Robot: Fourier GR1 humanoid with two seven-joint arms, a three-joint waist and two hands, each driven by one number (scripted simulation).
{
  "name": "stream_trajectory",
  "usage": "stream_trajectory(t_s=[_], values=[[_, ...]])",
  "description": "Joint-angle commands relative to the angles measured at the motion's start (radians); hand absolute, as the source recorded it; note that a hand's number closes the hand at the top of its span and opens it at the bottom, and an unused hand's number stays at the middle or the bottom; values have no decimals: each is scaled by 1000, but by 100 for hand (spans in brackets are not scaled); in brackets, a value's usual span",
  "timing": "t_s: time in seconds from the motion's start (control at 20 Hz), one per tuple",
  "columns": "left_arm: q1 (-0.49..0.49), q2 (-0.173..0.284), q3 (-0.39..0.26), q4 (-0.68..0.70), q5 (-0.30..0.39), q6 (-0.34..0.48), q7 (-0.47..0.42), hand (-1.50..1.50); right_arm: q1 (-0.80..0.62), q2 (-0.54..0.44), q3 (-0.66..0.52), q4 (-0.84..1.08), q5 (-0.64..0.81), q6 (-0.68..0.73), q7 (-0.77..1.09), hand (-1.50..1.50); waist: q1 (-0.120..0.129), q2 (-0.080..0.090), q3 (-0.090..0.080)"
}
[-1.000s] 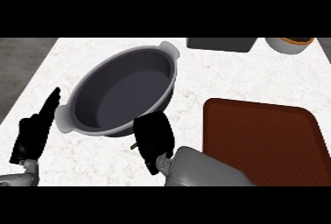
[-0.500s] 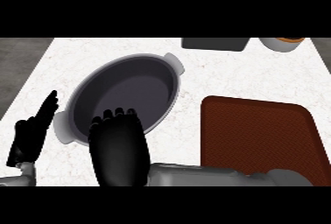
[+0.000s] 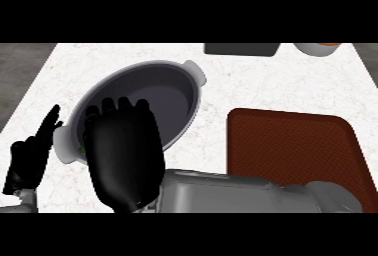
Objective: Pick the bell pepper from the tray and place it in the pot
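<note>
bell pepper (image 3: 80, 148): only a tiny bit of green shows, right at the left edge of the right robot hand (image 3: 122, 150), by the near rim of the pot; the rest is hidden under that hand
right robot hand: big and black, its back is to us, over the near part of the pot; you cannot tell if it is grasping the pepper or has let go
pot (image 3: 164, 92): grey and round, with a small handle on its far side; it sits under and beyond the right robot hand; the part of its inside that shows is dark and bare
left robot hand (image 3: 29, 160): released, fingers straight and pointing up, resting to the left of the right robot hand, just beside the pot
tray (image 3: 295, 145): red-brown, flat on the bench (image 3: 280, 85), to the right of the right robot hand, apart from the pot
far things: a dark flat thing (image 3: 242, 48) and a small cup (image 3: 319, 48), well beyond the right robot hand
</note>
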State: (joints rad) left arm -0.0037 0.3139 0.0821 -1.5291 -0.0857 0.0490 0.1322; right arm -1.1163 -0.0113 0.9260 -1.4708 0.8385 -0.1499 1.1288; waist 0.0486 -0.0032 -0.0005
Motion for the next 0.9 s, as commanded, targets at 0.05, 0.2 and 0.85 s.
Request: stream_trajectory(t_s=[0.05,0.2,0.85], values=[[-3,-38,-31,4,-31,26,-4,0,-49,11,-62,120,-1,-178,75,150,-7,7,-1],[35,-11,-6,-59,-5,-2,23,0,-76,11,-164,213,-59,-181,-56,150,-9,6,0],[23,-42,-32,-42,-36,-9,-3,0,-184,11,-204,746,-248,-349,-415,150,21,18,-1]])
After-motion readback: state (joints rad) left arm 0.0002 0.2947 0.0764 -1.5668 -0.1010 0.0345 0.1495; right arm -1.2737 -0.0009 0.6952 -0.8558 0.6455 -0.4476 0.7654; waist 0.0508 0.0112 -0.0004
